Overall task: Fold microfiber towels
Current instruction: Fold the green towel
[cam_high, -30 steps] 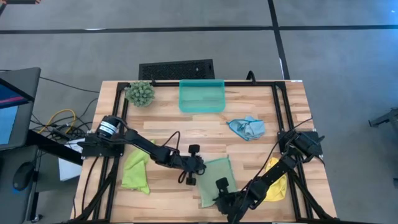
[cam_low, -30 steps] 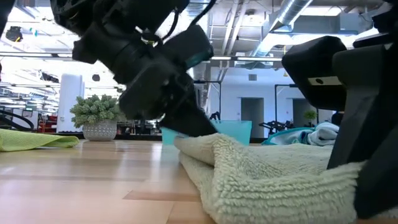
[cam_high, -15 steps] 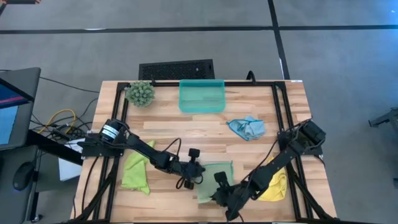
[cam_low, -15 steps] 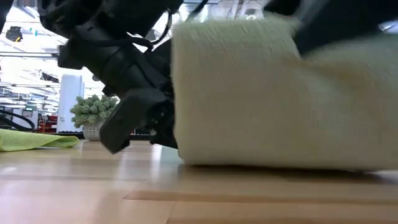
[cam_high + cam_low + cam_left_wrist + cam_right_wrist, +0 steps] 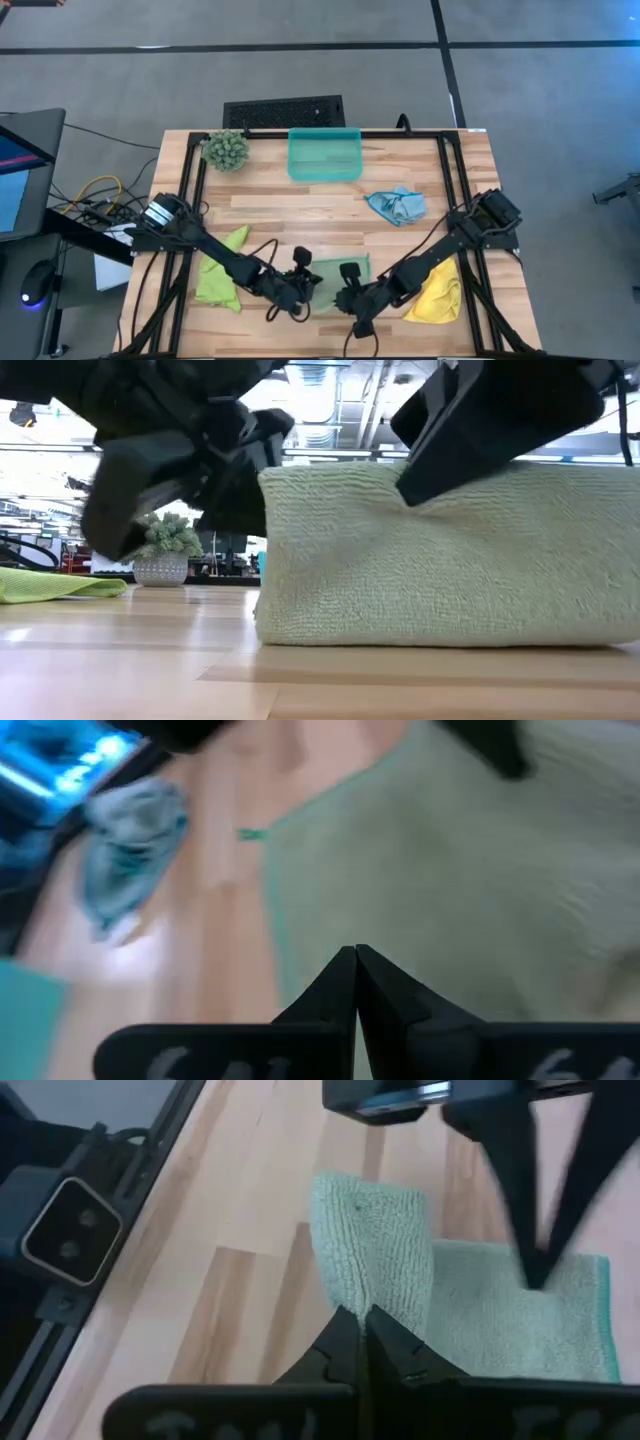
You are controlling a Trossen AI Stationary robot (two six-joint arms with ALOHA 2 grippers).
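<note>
The pale sage green towel is at the table's near middle, its near edge raised by my right gripper. In the low view the towel stands like a wall with its lower fold on the wood. My left gripper is shut and empty beyond the raised edge, over the flat part of the towel. My right gripper is shut farther right on that edge. The lime green towel, the light blue towel and the yellow towel lie crumpled on the table, untouched. My left gripper is clear of the towel's raised edge, coming slanting down from the table's left. The towel hangs below that edge with the lower fold on the table. My right gripper pinches a raised ridge of the towel's edge between its two fingers, slanting down from the table's right. The cloth climbs from the flat part up to the fingertips. The raised edge runs level and fairly straight.
A teal tray and a spiky plant ball stand at the far edge. Black frame rails run along both table sides. Bare wood lies between the sage towel and the tray.
The sage towel lay flat; its near edge has been lifted and carried toward the far edge, so the cloth now stands up folded over itself. My right gripper rose and went toward the far edge with it. My left gripper moved toward the near edge.
</note>
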